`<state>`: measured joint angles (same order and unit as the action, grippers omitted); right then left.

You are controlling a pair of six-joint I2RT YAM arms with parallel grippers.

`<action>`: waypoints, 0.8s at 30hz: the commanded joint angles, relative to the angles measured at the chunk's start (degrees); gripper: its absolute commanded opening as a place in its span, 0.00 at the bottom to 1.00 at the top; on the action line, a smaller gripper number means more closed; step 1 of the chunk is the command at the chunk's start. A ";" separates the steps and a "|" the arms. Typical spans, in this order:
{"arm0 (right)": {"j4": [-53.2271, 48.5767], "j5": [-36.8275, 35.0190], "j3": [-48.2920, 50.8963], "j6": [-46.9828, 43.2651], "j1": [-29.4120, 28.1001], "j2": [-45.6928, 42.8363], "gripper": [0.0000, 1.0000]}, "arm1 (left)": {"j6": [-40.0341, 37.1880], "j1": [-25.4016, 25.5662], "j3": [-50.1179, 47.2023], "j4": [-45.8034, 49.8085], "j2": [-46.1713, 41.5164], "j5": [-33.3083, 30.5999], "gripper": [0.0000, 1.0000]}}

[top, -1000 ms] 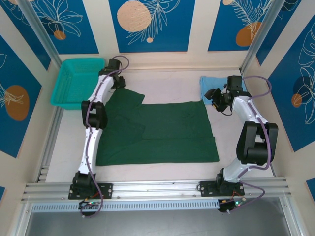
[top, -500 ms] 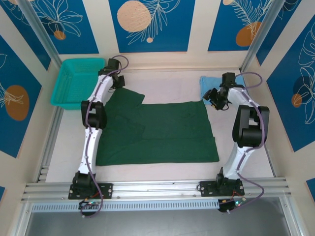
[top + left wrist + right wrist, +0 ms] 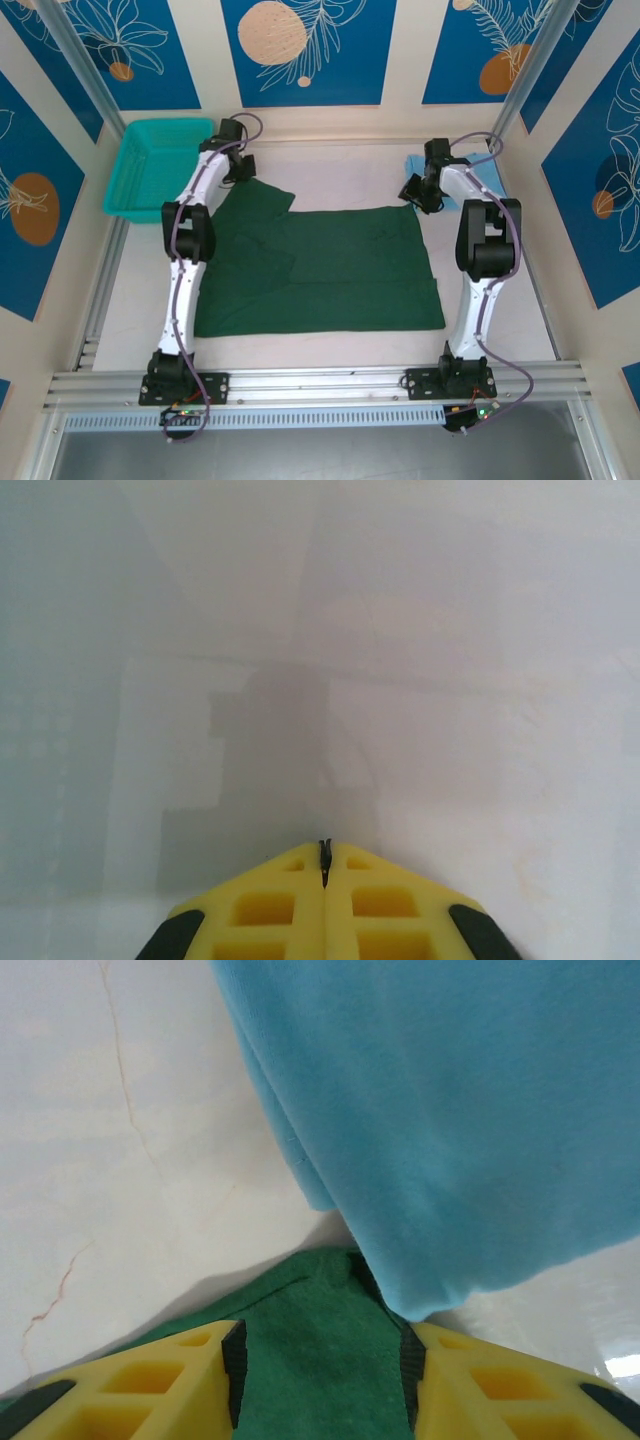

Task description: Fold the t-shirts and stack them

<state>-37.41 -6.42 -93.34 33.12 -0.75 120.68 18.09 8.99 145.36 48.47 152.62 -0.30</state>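
Since both shirts are soft, light cloth that will sag and crease rather than hold a shape, the dark green t-shirt (image 3: 320, 265), spread flat across the middle of the table (image 3: 340, 168), is best pinched at a corner or hem. The right gripper (image 3: 320, 1348) has its jaws spread astride the green shirt's far right corner, just beside the folded sky-blue t-shirt (image 3: 450, 1110) near the table's far right corner. The left gripper (image 3: 324, 848), jaws pressed together, is over bare table near the far left corner.
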 commanded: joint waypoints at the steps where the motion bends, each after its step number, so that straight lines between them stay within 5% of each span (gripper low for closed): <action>1: -2.56 -2.82 -2.90 -0.71 -0.21 2.24 0.45 | -0.29 2.11 -0.71 -0.72 -6.13 1.02 0.00; 13: -3.02 -3.00 -6.33 -0.74 -0.28 5.18 0.30 | -1.50 3.64 -8.81 -0.32 -14.18 -0.47 0.00; 24: -4.69 -4.25 -6.65 -1.11 -0.90 5.31 0.30 | -4.24 3.57 -14.93 -1.87 -17.46 -1.38 0.00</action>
<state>-40.21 -9.34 -98.35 32.88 -1.19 125.64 15.86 12.78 131.02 47.55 137.62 -1.13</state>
